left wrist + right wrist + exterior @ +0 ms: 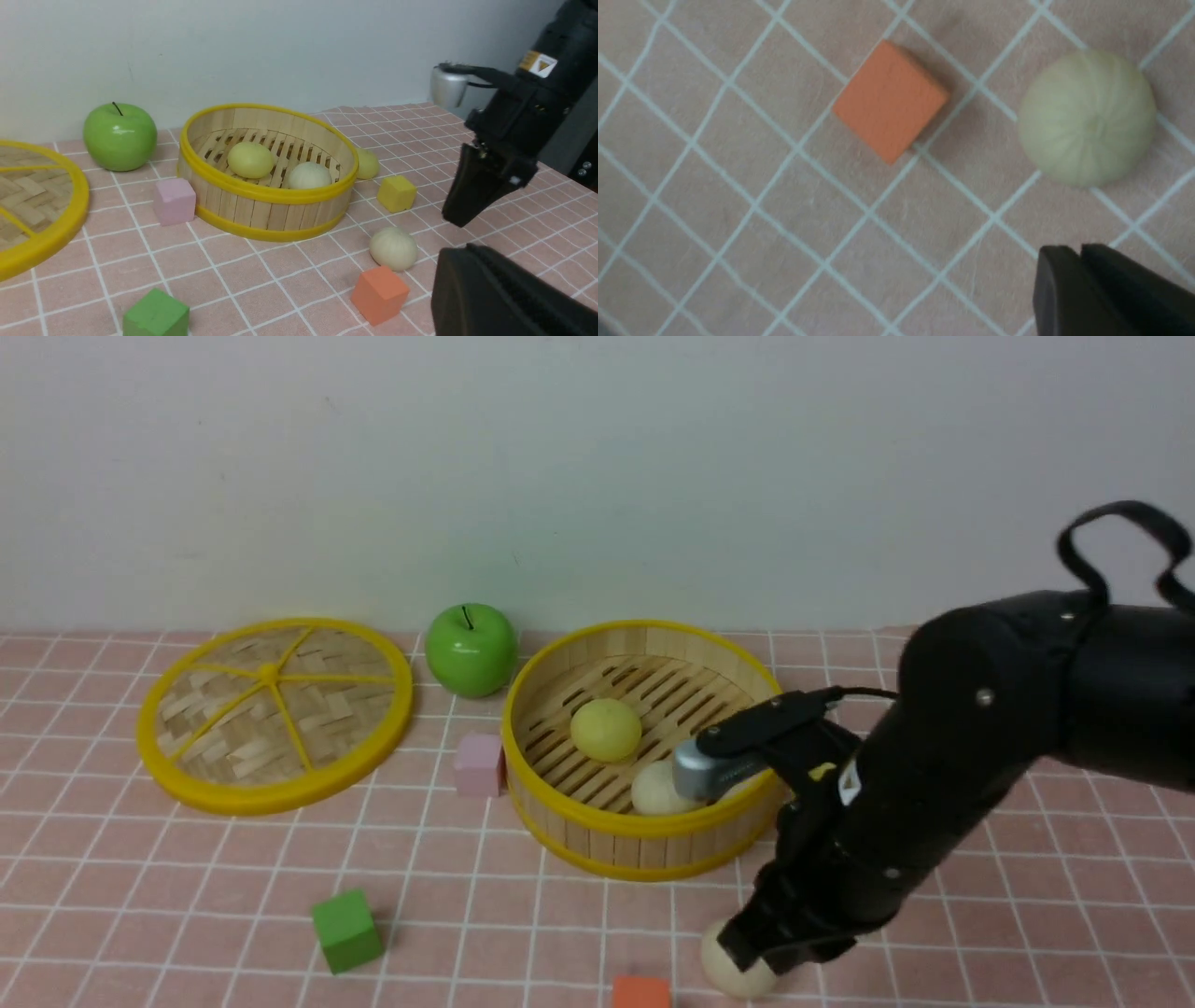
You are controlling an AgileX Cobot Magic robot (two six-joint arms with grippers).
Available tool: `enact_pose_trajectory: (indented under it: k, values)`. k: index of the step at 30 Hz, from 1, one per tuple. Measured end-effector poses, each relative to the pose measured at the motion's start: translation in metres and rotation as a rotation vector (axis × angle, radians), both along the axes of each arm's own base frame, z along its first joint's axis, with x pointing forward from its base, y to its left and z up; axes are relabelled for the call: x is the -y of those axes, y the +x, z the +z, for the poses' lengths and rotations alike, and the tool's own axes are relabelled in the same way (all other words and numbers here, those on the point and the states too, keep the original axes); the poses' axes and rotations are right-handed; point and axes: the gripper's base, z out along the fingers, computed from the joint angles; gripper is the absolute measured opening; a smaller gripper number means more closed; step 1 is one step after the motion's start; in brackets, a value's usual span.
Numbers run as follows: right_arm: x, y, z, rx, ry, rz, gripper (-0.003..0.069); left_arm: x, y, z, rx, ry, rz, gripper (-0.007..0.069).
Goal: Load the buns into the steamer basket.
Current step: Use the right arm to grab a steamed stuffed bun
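The right arm is glossy black and rounded, with small silver screws, a looped black cable, a silver cylinder and a yellow-and-white label. Its pincer has black wedge-shaped fingers.

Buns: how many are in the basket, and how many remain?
Done: a yellow bun and an off-white bun lie in the basket. In hand: nothing; the right gripper hangs beside a third bun. Left: that one and a fourth bun outside the basket.
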Motion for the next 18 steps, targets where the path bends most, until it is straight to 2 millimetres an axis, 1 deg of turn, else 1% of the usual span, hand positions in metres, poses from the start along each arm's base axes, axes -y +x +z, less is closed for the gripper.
enact_pose_trajectory:
  k: [1,3,4,6,9,11,12,16,18]
  values:
    - [-0.001,0.004,-0.003,0.021,-0.012,-0.009,0.0148,0.000,0.000,0.000,0.000,0.000,0.000,-0.0013]
    - [-0.002,0.006,-0.003,0.037,-0.009,-0.021,0.0174,0.000,0.000,0.000,0.000,0.000,0.000,-0.0013]
    - [-0.003,0.008,-0.002,0.053,0.004,-0.033,0.0216,0.000,0.000,0.000,0.000,0.000,0.000,-0.0013]
    - [-0.006,0.010,-0.002,0.057,0.030,-0.048,0.0265,0.000,0.000,0.000,-0.001,0.001,0.000,-0.0013]
    - [-0.010,0.013,-0.006,0.049,0.056,-0.069,0.0311,0.000,0.000,0.000,-0.001,0.001,0.000,-0.0013]
    - [-0.012,0.015,-0.016,0.031,0.051,-0.076,0.0328,0.000,0.000,0.000,-0.002,0.001,0.000,-0.0013]
    - [-0.013,0.016,-0.017,0.030,0.050,-0.076,0.0329,0.000,0.000,0.000,-0.002,0.001,0.000,-0.0013]
    - [-0.015,0.020,-0.039,-0.021,0.013,-0.078,0.0336,0.000,0.000,0.000,-0.002,0.001,0.000,-0.0010]
    - [-0.016,0.020,-0.044,-0.030,0.002,-0.075,0.0334,0.000,0.000,0.000,-0.002,0.001,0.000,-0.0008]
